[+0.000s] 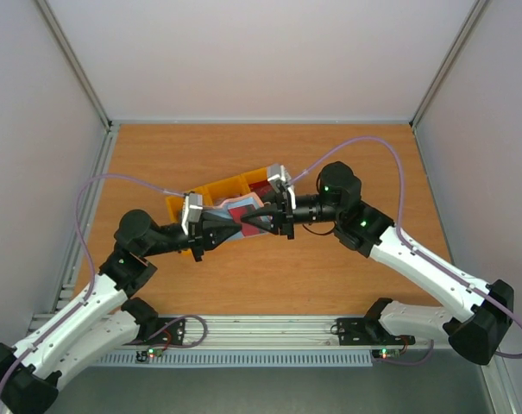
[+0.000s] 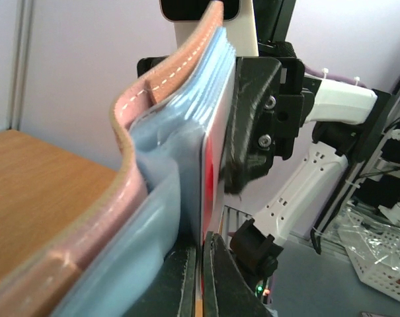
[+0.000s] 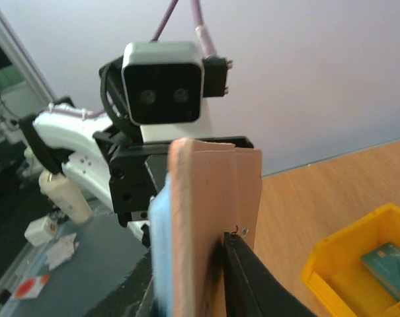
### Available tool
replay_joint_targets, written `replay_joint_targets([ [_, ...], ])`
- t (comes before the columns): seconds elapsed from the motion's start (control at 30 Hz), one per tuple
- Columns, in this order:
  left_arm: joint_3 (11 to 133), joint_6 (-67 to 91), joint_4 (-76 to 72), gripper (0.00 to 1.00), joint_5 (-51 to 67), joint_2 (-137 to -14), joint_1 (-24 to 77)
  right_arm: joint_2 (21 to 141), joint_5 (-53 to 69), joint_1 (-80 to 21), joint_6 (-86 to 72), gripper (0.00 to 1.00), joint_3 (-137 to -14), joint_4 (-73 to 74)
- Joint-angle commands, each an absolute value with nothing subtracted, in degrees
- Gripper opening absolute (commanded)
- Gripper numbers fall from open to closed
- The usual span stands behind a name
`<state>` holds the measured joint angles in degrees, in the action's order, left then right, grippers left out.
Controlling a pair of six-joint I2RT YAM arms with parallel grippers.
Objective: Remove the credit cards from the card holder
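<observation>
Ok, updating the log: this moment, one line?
left claw: shut on whitish card | right claw: opening around card holder | teal card: in yellow tray

Card holder point(image 2: 153, 198) cut off below, card point(image 2: 209, 178) edge-on, face mostly hidden, tray point(image 1: 222, 190) partly behind arms point(image 1: 399, 250)

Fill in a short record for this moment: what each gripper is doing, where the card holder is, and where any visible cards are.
Held object: card holder, up off the table, on edge between both arms
Left arm: left gripper shut on whitish card with red patch, beside the holder's pale blue inside
Right arm: right gripper opening around the card holder
Already out: teal card lying in yellow tray
</observation>
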<state>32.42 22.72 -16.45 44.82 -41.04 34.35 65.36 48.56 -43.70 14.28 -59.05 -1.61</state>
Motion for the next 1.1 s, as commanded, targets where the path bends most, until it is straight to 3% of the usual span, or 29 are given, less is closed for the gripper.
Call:
replay_joint_targets([
  [0.0,32.75,23.34,-21.20,0.00,45.57,-40.27,35.77,64.82,50.17,-45.53,17.41,0.28,-58.38,4.04],
  [0.1,32.45,23.42,-21.52,0.00,45.88,-39.92,35.61,62.70,50.38,-43.87,19.00,0.37,-58.61,10.63],
  [0.37,32.23,21.65,-18.04,0.00,47.08,-40.28,35.33,57.50,49.50,-41.37,22.62,0.40,-59.32,20.41],
  [0.53,32.26,20.11,-16.29,0.00,47.99,-40.59,35.33,57.52,48.58,-41.25,24.70,0.28,-61.67,24.91],
  [0.73,32.33,19.15,-16.28,0.00,49.28,-40.24,35.33,59.16,49.13,-41.23,24.55,0.02,-62.68,25.03],
  [0.9,32.49,16.67,-16.66,0.02,53.35,-39.63,34.90,58.21,49.54,-40.42,24.92,0.01,-61.77,23.79],
  [0.97,31.67,16.76,-22.08,0.16,55.42,-39.99,34.74,59.22,51.02,-40.25,24.52,0.01,-62.34,23.14],
  [1.07,31.42,18.05,-27.30,0.13,57.75,-41.73,34.72,60.77,52.89,-40.25,24.00,0.01,-63.88,22.86],
])
